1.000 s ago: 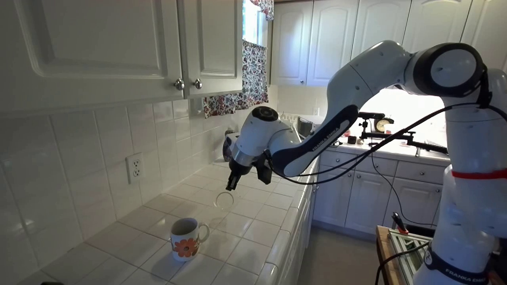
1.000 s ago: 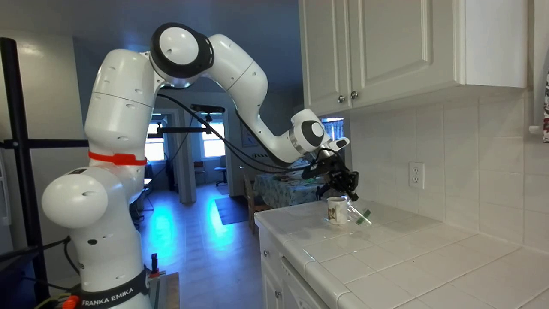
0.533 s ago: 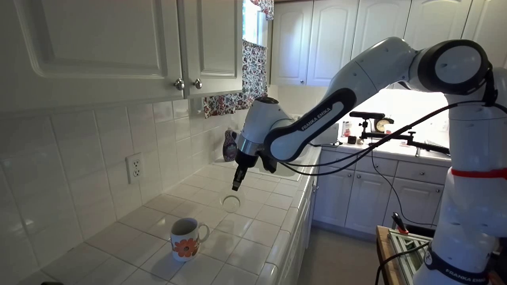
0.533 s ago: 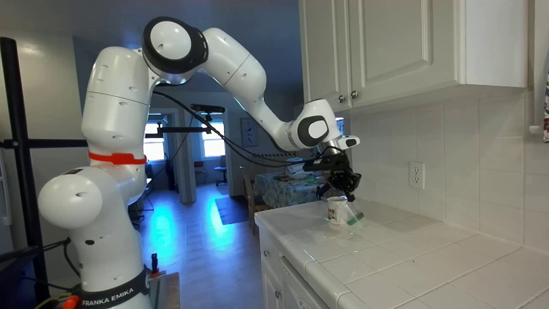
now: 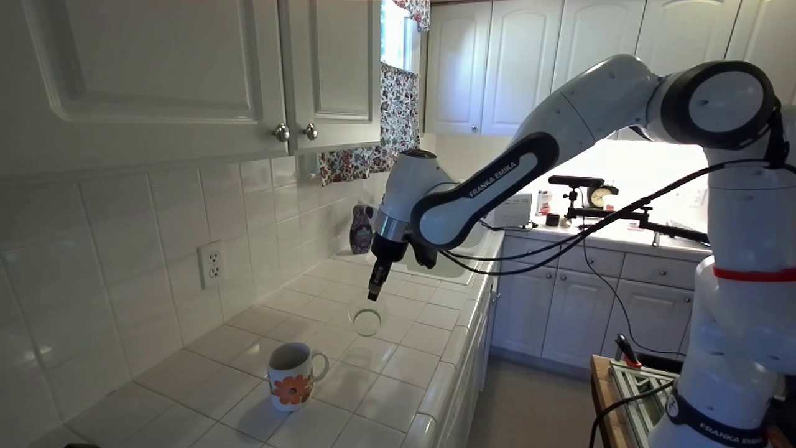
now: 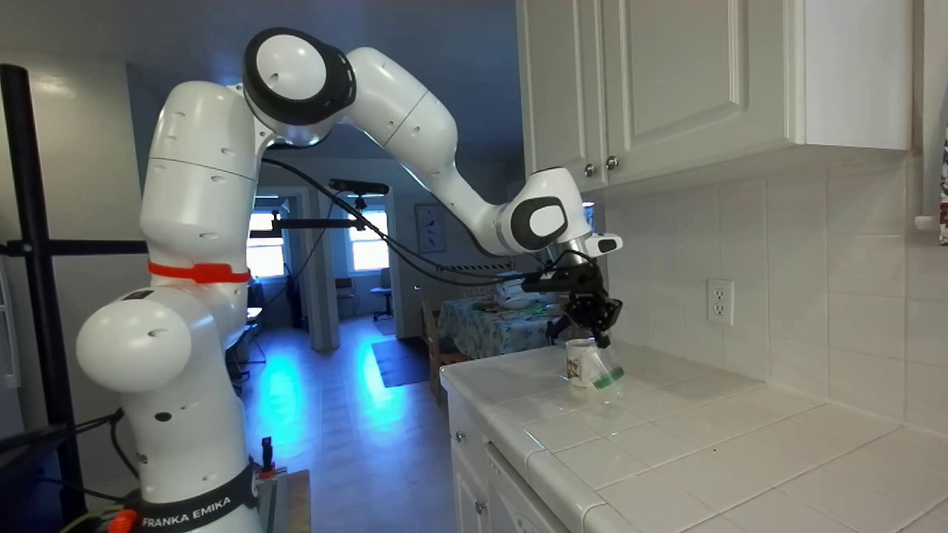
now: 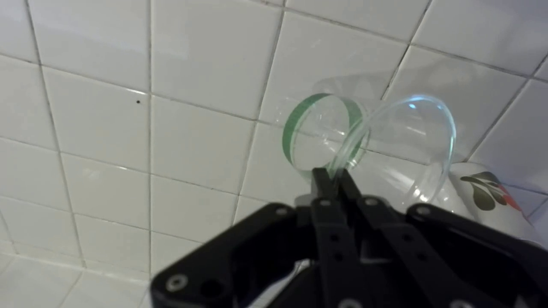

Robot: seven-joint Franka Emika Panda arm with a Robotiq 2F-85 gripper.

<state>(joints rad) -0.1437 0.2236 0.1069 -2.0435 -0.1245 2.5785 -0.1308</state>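
My gripper [image 7: 333, 172] is shut on the wall of a clear cup [image 7: 387, 147], near its rim. A green band [image 7: 292, 133] runs round the cup's base. The cup hangs tilted over the white tiled counter, base pointing down and away from the fingers; contact with the tiles cannot be made out. In an exterior view only the cup's base ring [image 5: 367, 322] stands out below the gripper [image 5: 372, 297]. A white mug [image 5: 291, 381] with an orange flower stands upright on the counter, nearer that camera. Part of the mug [image 7: 486, 192] shows beyond the cup in the wrist view.
Upper cabinets [image 6: 666, 89] hang above the counter. A tiled wall with an outlet [image 5: 212, 264] runs along its back. A dark patterned bottle [image 5: 360, 230] stands by the sink [image 5: 457, 264]. The counter's front edge [image 5: 444, 373] drops to the floor.
The wrist has turned to point more steeply downward, and the held cup has swung to a more upright tilt. Most of this came in the first half second. The mug has not moved.
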